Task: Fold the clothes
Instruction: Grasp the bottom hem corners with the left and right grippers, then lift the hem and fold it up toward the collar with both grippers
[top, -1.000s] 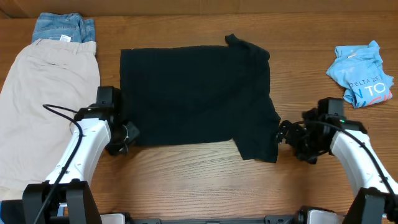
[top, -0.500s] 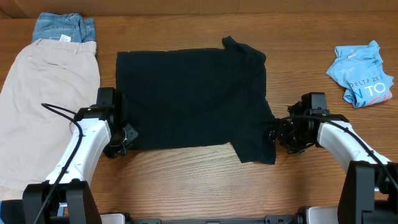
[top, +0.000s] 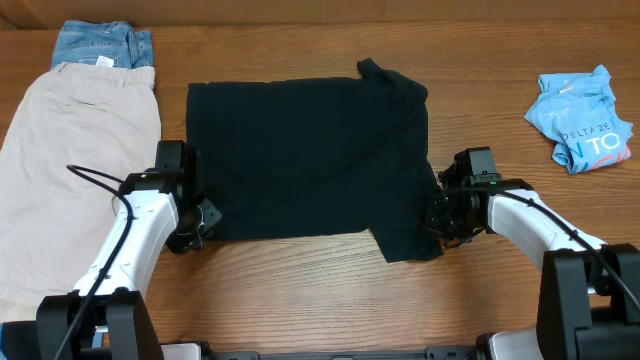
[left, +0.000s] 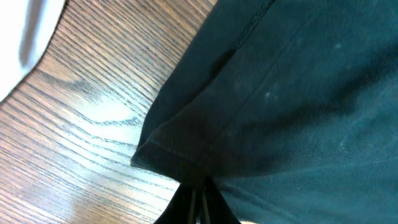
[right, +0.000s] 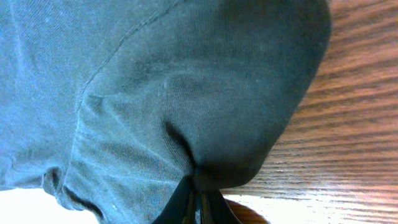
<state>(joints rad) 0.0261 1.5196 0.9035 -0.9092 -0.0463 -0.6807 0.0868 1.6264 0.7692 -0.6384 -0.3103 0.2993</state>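
Garment: black T-shirt (top: 310, 160), spread flat mid-table (top: 300, 300), 1 sleeve jutting at the far right corner and a flap of cloth trailing at the near right.
Other clothes: beige shorts (top: 80, 160) and blue denim (top: 100, 42) at the far left; light-blue tee (top: 583, 118) crumpled at the far right. None of the 3 is held.
Left gripper (top: 200, 222): jaws together, clamped on the shirt's near left corner, right at the stitched hem.
Right gripper (top: 437, 222): jaws together, pinched on a bunched fold at the shirt's near right edge.
Handling: judged light, soft and limp. Thin knit will sag between 2 grips, stretch under a pull and hold no crease unaided. Not fragile and not slippery.
Hold points: hems, seams and corners, where doubled cloth gives the firmest bite.
Risk: the right pinch has gathered cloth in a lump, so that side may lift unevenly or carry more than 1 layer.
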